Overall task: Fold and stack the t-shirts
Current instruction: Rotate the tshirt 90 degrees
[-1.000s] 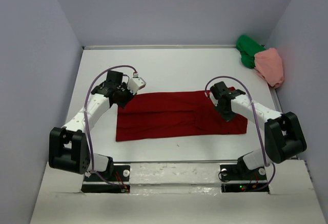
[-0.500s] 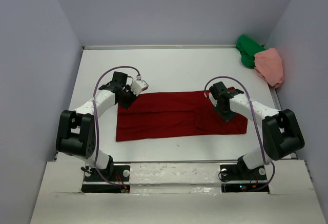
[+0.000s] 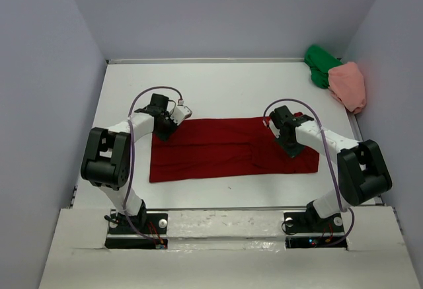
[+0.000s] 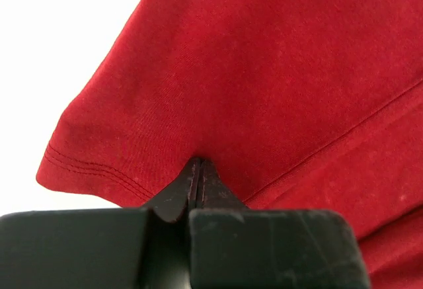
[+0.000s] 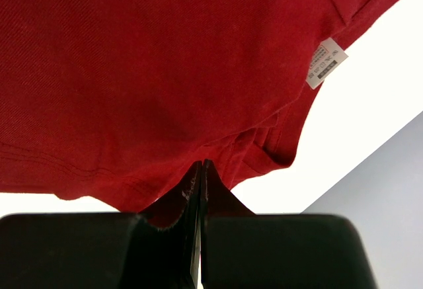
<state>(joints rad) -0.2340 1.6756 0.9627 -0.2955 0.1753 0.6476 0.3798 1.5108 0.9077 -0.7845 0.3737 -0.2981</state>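
Fabric of fine, soft knit: the dark red t-shirt [image 3: 231, 150] lies as a long flat rectangle mid-frame on the smooth white counter [image 3: 218, 84]. At its upper left corner the left fingers [image 4: 215, 193] press, shut, on the cloth near the stitched hem; the left arm's elbow [image 3: 106, 163] has swung inward since a second ago. Right of centre, the right fingers [image 5: 225, 203] hover shut and empty above its edge near a white label [image 5: 325, 63]. Upper right, the bright green t-shirt [image 3: 320, 64] and salmon pink t-shirt [image 3: 349, 85] sit bunched, touching.

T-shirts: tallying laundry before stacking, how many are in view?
3. The dark red t-shirt lies spread centrally; the green t-shirt and the pink t-shirt sit bunched at the far right corner. Another could hide beneath them.
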